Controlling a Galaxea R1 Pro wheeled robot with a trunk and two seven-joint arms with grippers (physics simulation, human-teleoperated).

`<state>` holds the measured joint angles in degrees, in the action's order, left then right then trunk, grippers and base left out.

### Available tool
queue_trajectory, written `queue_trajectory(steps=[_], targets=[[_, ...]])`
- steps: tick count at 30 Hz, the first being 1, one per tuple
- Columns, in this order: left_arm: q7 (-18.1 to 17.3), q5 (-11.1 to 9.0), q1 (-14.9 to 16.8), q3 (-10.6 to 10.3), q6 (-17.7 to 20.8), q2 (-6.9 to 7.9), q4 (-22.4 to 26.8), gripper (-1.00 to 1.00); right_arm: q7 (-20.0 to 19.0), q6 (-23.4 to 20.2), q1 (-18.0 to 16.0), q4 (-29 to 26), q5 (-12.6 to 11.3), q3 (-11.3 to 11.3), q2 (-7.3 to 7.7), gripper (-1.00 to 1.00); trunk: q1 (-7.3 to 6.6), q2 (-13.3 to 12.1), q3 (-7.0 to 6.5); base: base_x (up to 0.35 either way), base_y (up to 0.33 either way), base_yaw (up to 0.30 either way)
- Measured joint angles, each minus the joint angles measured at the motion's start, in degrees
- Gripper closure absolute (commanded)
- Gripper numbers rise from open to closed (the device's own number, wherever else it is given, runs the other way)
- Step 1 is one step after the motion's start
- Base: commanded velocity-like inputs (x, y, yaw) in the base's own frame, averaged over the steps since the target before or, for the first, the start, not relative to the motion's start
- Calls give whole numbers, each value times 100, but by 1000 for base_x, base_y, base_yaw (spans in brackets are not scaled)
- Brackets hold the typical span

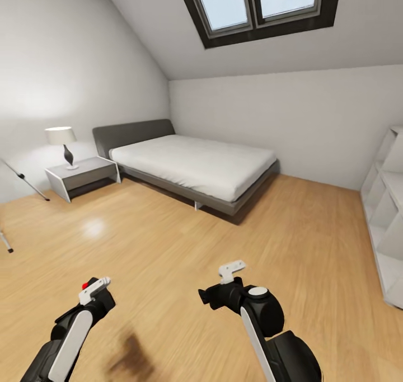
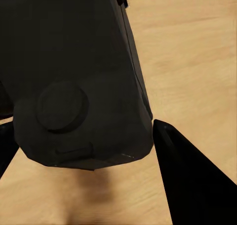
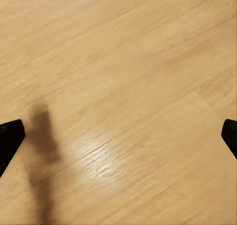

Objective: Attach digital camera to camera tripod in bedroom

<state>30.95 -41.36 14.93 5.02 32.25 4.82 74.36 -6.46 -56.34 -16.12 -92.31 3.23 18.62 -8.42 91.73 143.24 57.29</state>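
Note:
The black digital camera point(image 2: 74, 76) sits between my left gripper's point(image 2: 94, 160) two black fingers, and the gripper is shut on it. In the head view its red button point(image 1: 85, 285) shows at my left gripper point(image 1: 95, 293), held low over the wooden floor. My right gripper point(image 3: 118, 136) is open with only bare floor between its fingertips; in the head view it point(image 1: 210, 297) hangs at the lower middle. At the far left edge, two silver legs of the camera tripod point(image 1: 23, 179) with black feet show; its head is out of view.
A grey-framed bed point(image 1: 190, 164) with a white mattress stands against the far wall. A grey bedside table point(image 1: 84, 175) with a lamp point(image 1: 62, 141) is to its left. A white shelf unit point(image 1: 386, 214) lines the right wall. Open wooden floor point(image 1: 168, 242) lies ahead.

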Motion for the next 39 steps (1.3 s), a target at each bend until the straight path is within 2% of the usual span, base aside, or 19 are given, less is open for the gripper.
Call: queue_trajectory(steps=[2, 18, 26, 33, 39], targets=[[-1, 4, 3, -8, -4, 0, 0, 100, 0, 0, 1, 0, 0, 2, 0, -100, -6, -4, -44, 0, 0, 280], [-1, 8, 6, -1, -8, 1, 40, 100, -4, 0, 22, 0, 1, 51, 0, -100, -356, -645, -332, 0, 0, 255], [2, 4, 3, 6, -12, 1, 77, 100, 6, 0, 24, 0, 1, 55, 0, -100, -357, -646, -332, 0, 0, 257], [15, 20, -39, -25, -14, -15, 358, 100, 16, 7, 22, 0, 1, 57, 0, -100, -357, -646, -332, 13, 7, 257], [17, 25, -59, -8, -13, 0, 407, 100, 21, 10, 22, 0, 0, 57, 1, -100, -359, -646, -332, 119, 139, 232]])
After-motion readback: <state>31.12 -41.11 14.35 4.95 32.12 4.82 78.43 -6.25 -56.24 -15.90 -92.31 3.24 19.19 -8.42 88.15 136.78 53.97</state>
